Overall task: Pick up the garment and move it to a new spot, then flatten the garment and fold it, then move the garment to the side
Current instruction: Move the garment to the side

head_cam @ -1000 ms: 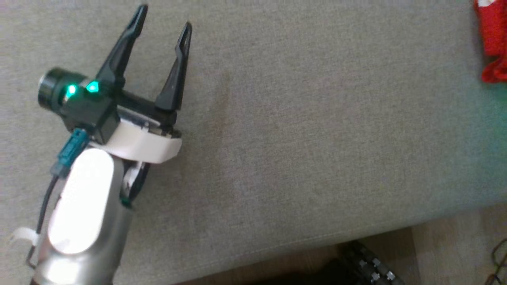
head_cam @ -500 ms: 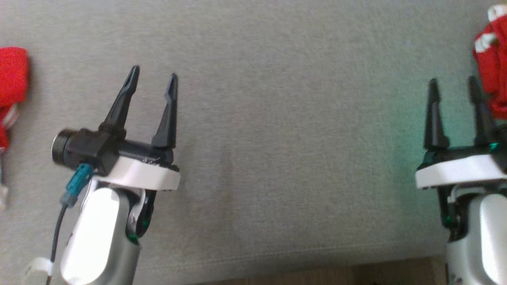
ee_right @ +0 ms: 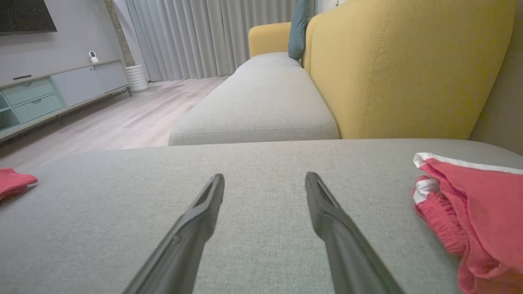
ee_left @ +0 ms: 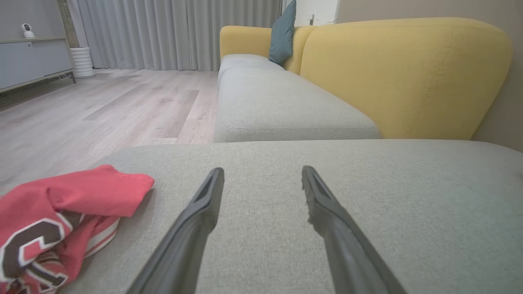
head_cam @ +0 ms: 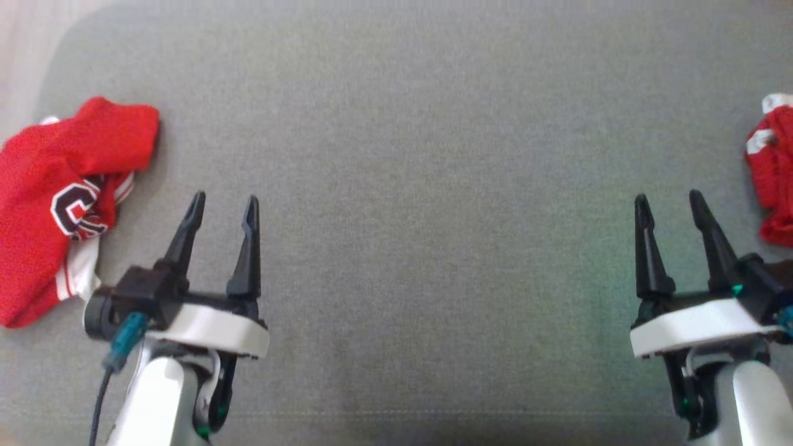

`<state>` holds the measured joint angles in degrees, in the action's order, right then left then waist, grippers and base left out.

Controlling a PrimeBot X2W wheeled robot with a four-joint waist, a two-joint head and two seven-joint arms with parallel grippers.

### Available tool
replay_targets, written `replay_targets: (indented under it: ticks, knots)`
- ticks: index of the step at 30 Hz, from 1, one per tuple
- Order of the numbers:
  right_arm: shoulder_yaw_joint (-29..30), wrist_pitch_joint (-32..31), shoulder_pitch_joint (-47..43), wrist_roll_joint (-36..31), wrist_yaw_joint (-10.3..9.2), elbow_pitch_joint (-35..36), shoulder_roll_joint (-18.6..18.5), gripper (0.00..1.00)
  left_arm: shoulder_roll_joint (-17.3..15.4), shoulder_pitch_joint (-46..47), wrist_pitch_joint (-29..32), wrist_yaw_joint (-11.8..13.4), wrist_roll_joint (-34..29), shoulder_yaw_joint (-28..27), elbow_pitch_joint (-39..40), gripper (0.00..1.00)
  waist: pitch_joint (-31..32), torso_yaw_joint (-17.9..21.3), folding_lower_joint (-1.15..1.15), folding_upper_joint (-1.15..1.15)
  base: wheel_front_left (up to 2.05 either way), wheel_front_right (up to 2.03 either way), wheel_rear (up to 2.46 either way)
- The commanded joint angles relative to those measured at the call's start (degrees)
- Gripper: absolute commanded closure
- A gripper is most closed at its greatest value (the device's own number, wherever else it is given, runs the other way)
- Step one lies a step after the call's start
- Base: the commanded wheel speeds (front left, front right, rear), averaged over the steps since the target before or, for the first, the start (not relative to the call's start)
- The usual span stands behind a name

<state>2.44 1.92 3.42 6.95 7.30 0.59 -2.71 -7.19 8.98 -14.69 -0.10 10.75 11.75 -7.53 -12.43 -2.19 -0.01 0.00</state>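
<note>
Our head view has shifted since half a second ago and the whole picture has slid with it. The red jersey (head_cam: 62, 204) now shows almost whole, crumpled at the left end of the grey cushion (head_cam: 433, 155). Our left gripper (head_cam: 224, 198) and right gripper (head_cam: 668, 196) hang over bare cushion, jaws spread as before, holding nothing. A second red garment (head_cam: 771, 173) lies at the right, cut off by the picture's edge.
</note>
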Motion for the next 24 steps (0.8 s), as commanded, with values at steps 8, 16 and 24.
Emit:
replay_targets:
  ticks: [8,16,24]
  knots:
    - [-1.0,-1.6,-4.3,1.6,0.19,3.6,-0.2,0.0,-1.4,-2.3,-0.3,0.6,-0.3,-1.8,0.1,0.0,6.5,0.6,0.01,0.0,0.0,0.0,0.0]
    - [-1.2,-2.6,-7.5,2.5,0.19,4.3,-0.2,0.0,-1.7,-4.4,0.5,1.0,-0.3,-0.9,-1.0,0.0,10.3,1.3,0.01,0.0,0.0,0.0,0.0]
    - [-1.6,-3.3,-8.2,2.4,0.19,5.2,-0.2,0.0,-2.0,-5.3,0.9,1.7,-0.3,-0.6,-0.8,0.0,11.3,1.7,0.01,0.0,0.0,0.0,0.0]
